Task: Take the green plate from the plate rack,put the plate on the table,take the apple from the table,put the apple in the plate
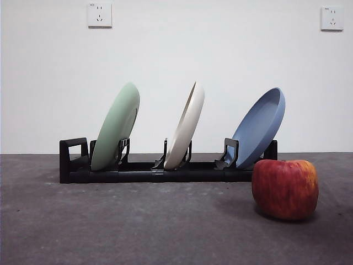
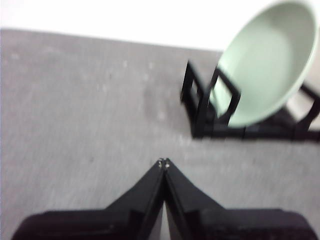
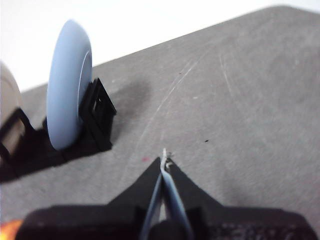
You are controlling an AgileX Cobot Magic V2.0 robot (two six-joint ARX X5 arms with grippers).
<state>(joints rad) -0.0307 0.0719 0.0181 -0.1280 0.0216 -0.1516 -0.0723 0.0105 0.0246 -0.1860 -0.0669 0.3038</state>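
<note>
The green plate (image 1: 116, 126) stands tilted in the left slot of the black plate rack (image 1: 149, 171). It also shows in the left wrist view (image 2: 265, 62), held in the rack (image 2: 205, 107). The red apple (image 1: 285, 189) sits on the grey table (image 1: 110, 226) in front of the rack's right end. My left gripper (image 2: 163, 162) is shut and empty, above bare table some way from the green plate. My right gripper (image 3: 165, 155) is shut and empty, above the table beside the rack's right end (image 3: 97, 120). Neither gripper shows in the front view.
A cream-white plate (image 1: 185, 127) stands in the rack's middle slot and a blue plate (image 1: 259, 128) in the right slot; the blue plate also shows in the right wrist view (image 3: 67, 85). A white wall with two sockets is behind.
</note>
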